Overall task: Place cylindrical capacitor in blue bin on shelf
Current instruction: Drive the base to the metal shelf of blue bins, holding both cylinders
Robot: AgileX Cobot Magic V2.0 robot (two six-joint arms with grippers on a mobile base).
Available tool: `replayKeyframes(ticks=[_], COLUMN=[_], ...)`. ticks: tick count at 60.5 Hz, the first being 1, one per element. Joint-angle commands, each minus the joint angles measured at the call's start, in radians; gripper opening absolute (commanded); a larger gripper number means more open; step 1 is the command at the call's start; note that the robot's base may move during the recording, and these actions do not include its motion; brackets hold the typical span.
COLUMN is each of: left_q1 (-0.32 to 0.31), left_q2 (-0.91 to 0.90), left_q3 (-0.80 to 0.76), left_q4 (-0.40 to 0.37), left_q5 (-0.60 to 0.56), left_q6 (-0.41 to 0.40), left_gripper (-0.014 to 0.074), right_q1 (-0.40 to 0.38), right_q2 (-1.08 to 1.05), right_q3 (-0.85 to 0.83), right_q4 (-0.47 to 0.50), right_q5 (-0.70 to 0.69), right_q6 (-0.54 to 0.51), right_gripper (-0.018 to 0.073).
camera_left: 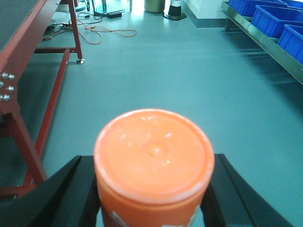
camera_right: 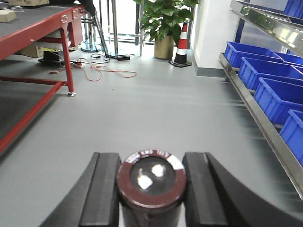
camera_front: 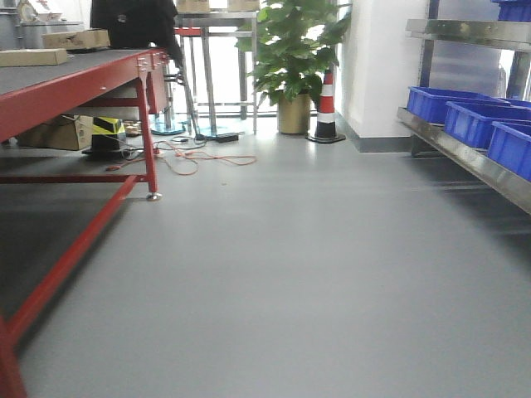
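Holding the capacitor (camera_right: 151, 179) clamped upright, the right gripper (camera_right: 151, 203) faces along the grey floor (camera_right: 156, 109). The left gripper (camera_left: 154, 208) clasps an orange tub (camera_left: 154, 151). Blue bins (camera_right: 267, 71) sit on the shelf (camera_right: 258, 116), far right; the approach should probably be level, slow and firmly gripped.

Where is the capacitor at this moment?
In the right wrist view, the capacitor sits clamped between the right fingers, low centre; the shelf runs along the right.
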Motion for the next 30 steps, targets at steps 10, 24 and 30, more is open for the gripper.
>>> replayKeyframes(ticks=[10, 24, 30], left_q1=[-0.007, -0.007, -0.007], left_q2=[-0.004, -0.004, -0.004], left_q3=[0.000, 0.000, 0.000], left_q4=[0.000, 0.000, 0.000], left_q5=[-0.034, -0.034, -0.034], left_q6=[0.000, 0.000, 0.000], left_gripper=[-0.0111, -0.0111, -0.0111], right_q1=[0.002, 0.002, 0.002], right_q2=[-0.001, -0.001, -0.001], right_q3=[-0.005, -0.005, -0.005], right_q4=[-0.008, -0.008, -0.008], right_q5=[-0.025, -0.025, -0.025], right_q6=[-0.003, -0.003, -0.003], right_gripper=[-0.0162, -0.0162, -0.0162])
